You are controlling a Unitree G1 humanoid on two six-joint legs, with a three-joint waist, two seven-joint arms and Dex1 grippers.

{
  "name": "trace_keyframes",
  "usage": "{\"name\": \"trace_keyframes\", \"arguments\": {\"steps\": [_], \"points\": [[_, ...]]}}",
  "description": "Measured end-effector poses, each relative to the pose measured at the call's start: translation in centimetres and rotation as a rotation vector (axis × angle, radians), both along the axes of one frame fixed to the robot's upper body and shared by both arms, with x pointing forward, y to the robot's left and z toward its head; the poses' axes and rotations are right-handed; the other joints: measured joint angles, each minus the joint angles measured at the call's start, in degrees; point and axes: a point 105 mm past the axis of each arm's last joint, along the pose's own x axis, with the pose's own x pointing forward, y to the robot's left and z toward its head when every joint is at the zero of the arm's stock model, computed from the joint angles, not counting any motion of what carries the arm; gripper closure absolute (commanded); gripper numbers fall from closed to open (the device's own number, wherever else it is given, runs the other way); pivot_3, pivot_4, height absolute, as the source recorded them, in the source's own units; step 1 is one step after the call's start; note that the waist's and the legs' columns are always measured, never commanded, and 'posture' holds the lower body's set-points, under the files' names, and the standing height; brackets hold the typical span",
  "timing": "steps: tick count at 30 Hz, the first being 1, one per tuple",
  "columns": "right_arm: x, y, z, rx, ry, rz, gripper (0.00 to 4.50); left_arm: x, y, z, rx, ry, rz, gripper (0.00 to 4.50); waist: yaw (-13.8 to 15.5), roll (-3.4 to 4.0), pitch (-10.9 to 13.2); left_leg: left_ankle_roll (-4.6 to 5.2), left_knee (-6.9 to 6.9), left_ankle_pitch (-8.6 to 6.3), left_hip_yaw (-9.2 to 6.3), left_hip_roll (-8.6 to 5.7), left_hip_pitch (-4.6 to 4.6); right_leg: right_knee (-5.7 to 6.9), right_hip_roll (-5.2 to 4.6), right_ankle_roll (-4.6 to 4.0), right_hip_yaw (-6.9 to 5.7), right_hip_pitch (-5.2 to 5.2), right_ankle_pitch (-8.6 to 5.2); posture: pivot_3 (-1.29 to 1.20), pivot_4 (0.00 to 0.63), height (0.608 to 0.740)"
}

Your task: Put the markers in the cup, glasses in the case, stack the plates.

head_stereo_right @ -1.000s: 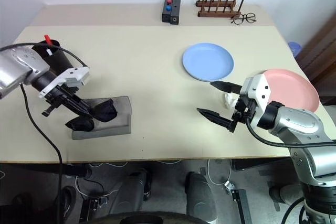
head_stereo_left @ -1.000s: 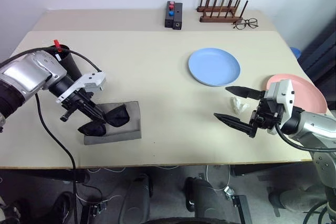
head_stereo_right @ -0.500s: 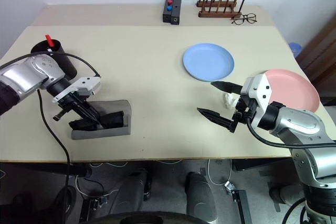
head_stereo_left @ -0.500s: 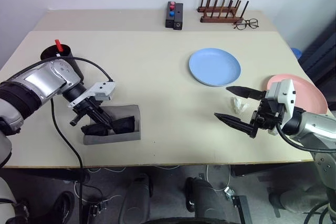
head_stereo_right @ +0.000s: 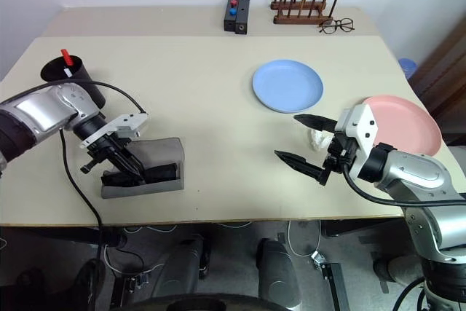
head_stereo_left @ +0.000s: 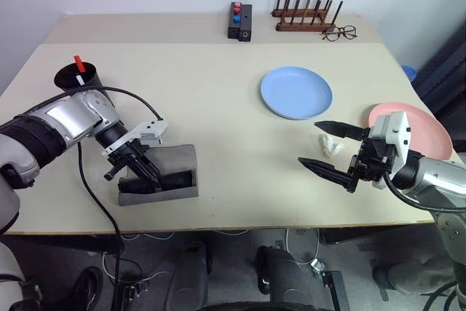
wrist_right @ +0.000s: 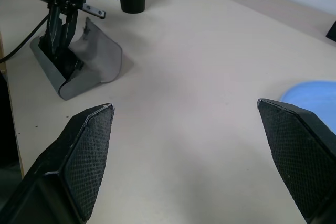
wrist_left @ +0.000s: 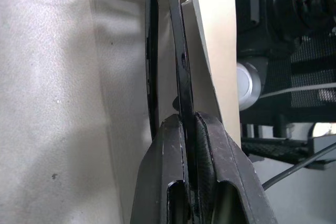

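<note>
The left gripper (head_stereo_left: 143,171) reaches down into the open grey case (head_stereo_left: 178,158), its fingers (wrist_left: 210,166) pinched close on the black glasses (head_stereo_left: 175,178), which lie inside the case near the table's (head_stereo_left: 211,100) front left edge. The right gripper (head_stereo_left: 326,149) hangs over the table's right side with its 2 fingers spread wide, grasping nothing; a small white scrap (head_stereo_left: 333,146) lies just beside it. Behind the left arm stands the dark cup (head_stereo_left: 73,78) holding a red-capped marker (head_stereo_left: 79,64). The blue plate (head_stereo_left: 296,92) sits mid-table; the pink plate (head_stereo_left: 422,126) lies apart at the right edge.
</note>
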Motion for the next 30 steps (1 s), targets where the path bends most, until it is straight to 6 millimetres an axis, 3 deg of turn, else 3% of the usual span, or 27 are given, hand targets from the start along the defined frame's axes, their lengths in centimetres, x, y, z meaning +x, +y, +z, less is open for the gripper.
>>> {"name": "trace_keyframes", "arguments": {"steps": [4,6,17,27,30], "points": [[0.0,0.0,0.0,0.0,-0.002,0.0,0.0,-0.3,-0.2,-0.3,-0.016,0.009,-0.012,0.73,0.0,0.0,0.0,0.0,0.0,0.0,0.0,0.0,0.0,0.0,0.0,0.0,0.0,0.0,0.0,0.0,0.15,0.74],[0.0,0.0,0.0,0.0,-0.001,0.002,0.0,-0.3,-0.3,-0.3,-0.023,0.003,-0.023,0.11,0.06,0.0,0.0,0.0,0.02,0.0,0.0,0.0,0.0,0.01,0.0,0.0,0.0,0.0,0.0,0.0,0.15,0.74],[0.0,0.0,0.1,-0.001,-0.003,0.006,0.0,0.4,-0.5,0.7,-0.042,-0.054,-0.025,0.11,0.04,-0.01,0.0,0.0,0.06,0.0,-0.01,0.0,0.0,0.03,0.0,0.0,0.0,0.01,0.0,0.0,0.15,0.74],[0.0,0.1,0.1,-0.001,-0.004,0.012,0.0,1.1,-1.5,3.6,-0.104,-0.117,-0.005,0.11,0.02,-0.01,0.0,0.0,0.06,0.0,-0.01,0.0,0.0,0.04,0.0,0.0,0.0,0.0,0.0,0.0,0.15,0.74],[0.0,0.1,0.1,-0.001,-0.004,0.013,0.0,1.7,-1.7,5.3,-0.149,-0.147,0.039,1.41,0.03,-0.01,0.0,0.0,0.07,0.0,-0.01,-0.01,-0.01,0.04,0.0,0.01,0.0,0.0,0.0,0.0,0.15,0.74]]}}
